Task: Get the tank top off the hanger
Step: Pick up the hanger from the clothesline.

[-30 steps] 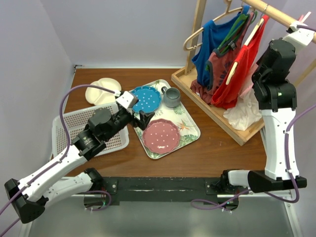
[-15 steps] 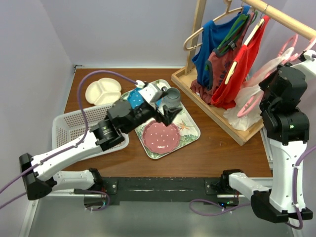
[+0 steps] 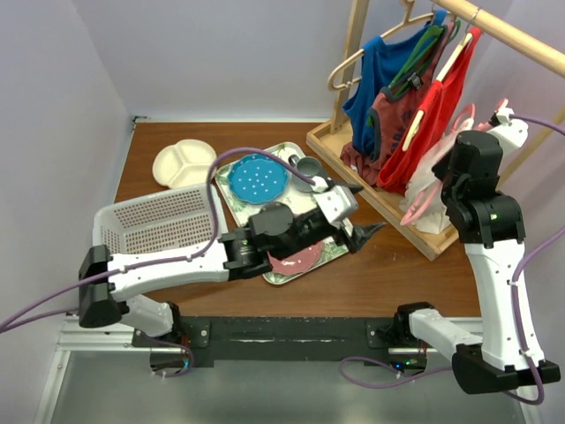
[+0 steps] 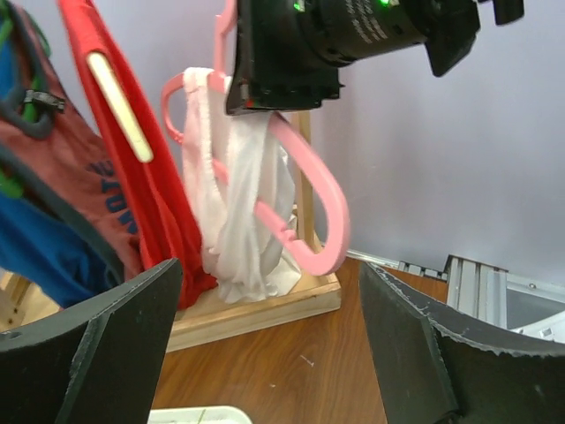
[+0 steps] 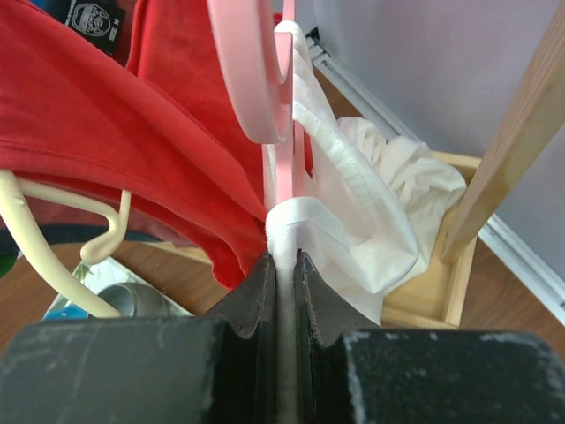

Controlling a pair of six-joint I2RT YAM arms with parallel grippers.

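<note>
The right hand (image 5: 282, 265) is pressed together on the thin bar of a smooth pink plastic hanger (image 5: 252, 71), right where a ribbed white strap folds over it. From that hanger droops the white tank top (image 5: 353, 230), a soft, crumpled knit, held below the rail of the wooden rack (image 3: 351, 62), at the rack's right end. Its lower part bunches in the corner of the rack's base. Just beside it on the rack hangs a red garment (image 5: 106, 115) on a cream hanger.

The left hand (image 4: 269, 269) is spread wide and holds nothing. It faces the rack from in front of its base, above the brown wood-grain tabletop (image 3: 388, 274). Pale lilac walls stand behind the rack.
</note>
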